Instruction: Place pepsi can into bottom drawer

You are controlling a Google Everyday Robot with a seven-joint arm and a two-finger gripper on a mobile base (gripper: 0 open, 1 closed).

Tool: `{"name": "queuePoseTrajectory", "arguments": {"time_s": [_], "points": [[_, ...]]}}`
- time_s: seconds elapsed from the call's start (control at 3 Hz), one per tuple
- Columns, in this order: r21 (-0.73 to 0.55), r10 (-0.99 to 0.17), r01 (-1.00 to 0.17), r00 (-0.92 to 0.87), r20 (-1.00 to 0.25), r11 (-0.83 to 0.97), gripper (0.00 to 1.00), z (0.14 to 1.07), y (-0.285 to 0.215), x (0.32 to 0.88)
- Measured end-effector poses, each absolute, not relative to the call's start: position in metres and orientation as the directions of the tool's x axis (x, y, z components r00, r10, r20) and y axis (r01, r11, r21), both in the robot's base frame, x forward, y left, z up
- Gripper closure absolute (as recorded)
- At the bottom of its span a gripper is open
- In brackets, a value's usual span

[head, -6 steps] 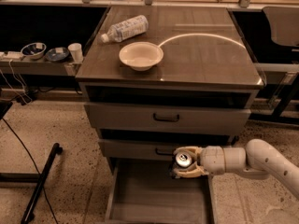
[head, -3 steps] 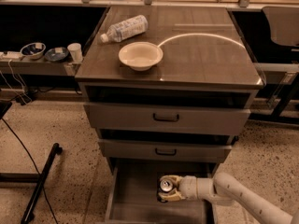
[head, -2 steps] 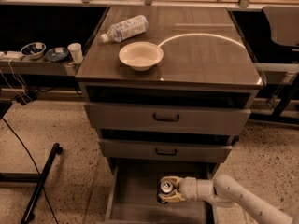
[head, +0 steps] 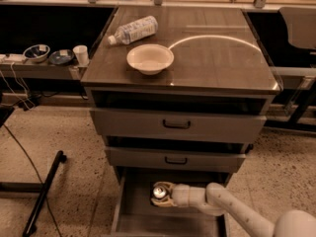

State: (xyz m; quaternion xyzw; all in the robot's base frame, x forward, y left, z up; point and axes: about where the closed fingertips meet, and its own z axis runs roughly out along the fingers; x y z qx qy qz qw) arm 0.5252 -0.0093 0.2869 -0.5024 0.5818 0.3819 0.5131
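As it hangs inside bottom drawer (head: 132, 217), tool (head: 158, 195) clasps pepsi can (head: 159, 191)

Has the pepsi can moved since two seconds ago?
Yes: pepsi can, held in the gripper, went down and left from the middle drawer front into the bottom drawer.

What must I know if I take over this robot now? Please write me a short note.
Hand: closed around the can, reaching in from the right.
Can: upright, low inside the open bottom drawer; I cannot tell if it touches the drawer floor.
Done: the can is inside the drawer.
Left: set it down, open the hand, pull the arm out.
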Motion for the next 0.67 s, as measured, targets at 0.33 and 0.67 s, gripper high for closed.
{"name": "queuePoseTrajectory", "arguments": {"time_s": [0.33,0.67], "points": [[-0.122,-0.284,-0.975,0.066,-0.957,0.186,1.00,0.259,0.028,0.546],[-0.077,-0.328,-0.984,0.021,-0.944,0.159,1.00,0.235,0.050,0.561]]}}
